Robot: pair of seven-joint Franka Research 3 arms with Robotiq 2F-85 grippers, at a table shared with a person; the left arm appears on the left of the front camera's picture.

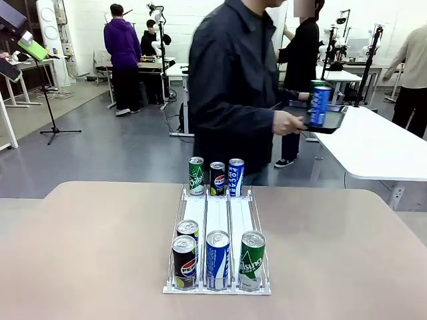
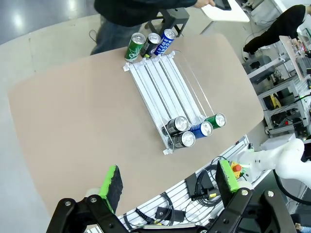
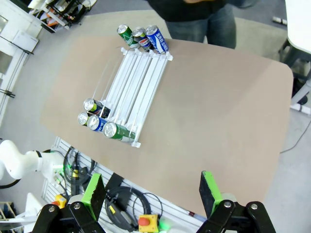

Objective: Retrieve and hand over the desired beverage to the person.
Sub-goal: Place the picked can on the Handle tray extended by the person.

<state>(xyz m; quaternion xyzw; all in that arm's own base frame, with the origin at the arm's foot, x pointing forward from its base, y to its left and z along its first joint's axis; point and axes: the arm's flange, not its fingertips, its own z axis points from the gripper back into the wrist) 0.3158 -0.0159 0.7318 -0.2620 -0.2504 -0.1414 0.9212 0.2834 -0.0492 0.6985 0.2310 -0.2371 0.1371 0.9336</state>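
Observation:
A white three-lane rack [image 1: 207,212] lies along the middle of the table. At its near end stand a black cola can [image 1: 184,263], a blue can [image 1: 218,261] and a green can [image 1: 252,261], with one more can [image 1: 189,229] behind the black one. A green can [image 1: 196,177], a black can [image 1: 217,179] and a blue can [image 1: 236,177] stand at the far end. The person [image 1: 233,87] stands beyond the table, turned right, holding a black tray [image 1: 328,128] with a blue can [image 1: 319,105]. My left gripper [image 2: 170,179] and right gripper [image 3: 150,191] hang open high up, well off to the sides of the rack [image 2: 165,82] [image 3: 133,82], holding nothing.
The tan table [image 1: 87,247] spreads wide on both sides of the rack. A white table [image 1: 373,147] stands behind the person at the right. Other people stand at benches farther back. Cables and a red stop button [image 3: 145,222] lie below the table's near edge.

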